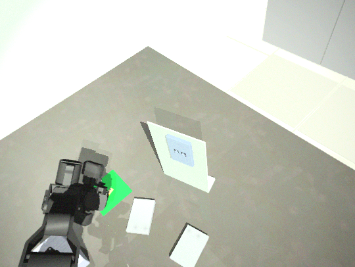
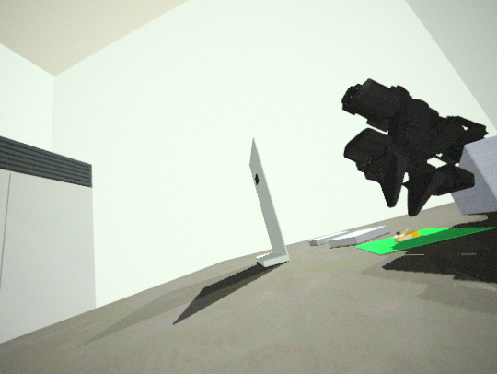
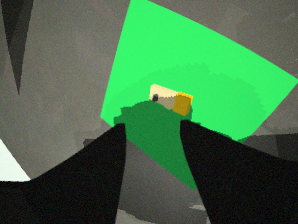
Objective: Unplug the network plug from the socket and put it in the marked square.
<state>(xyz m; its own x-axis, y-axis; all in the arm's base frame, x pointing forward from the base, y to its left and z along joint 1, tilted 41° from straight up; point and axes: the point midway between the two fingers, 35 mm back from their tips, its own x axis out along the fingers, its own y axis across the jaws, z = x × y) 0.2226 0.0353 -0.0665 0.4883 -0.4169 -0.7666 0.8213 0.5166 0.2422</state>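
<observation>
The plug [image 1: 110, 191] [image 2: 406, 236] [image 3: 170, 96], cream with an orange end, lies on the green marked square [image 1: 121, 190] [image 2: 442, 232] [image 3: 150, 40], inside its edges. My gripper [image 2: 402, 210] [image 3: 153, 128] is open, with nothing between its fingers. Its fingertips are above the square and clear of the plug, with a gap below them in the exterior view. In the top view the gripper hides part of the square and most of the plug. The upright panel [image 1: 158, 145] [image 2: 269, 216] carries a light blue socket plate [image 1: 181, 141] with dark openings and no plug in them.
Two flat white blocks lie on the table: one [image 1: 141, 215] close beside the square, the other [image 1: 190, 244] farther towards the table's near side. The panel stands beyond the square, on a small foot [image 1: 211, 182] [image 2: 273, 260]. A cabinet stands beyond the table.
</observation>
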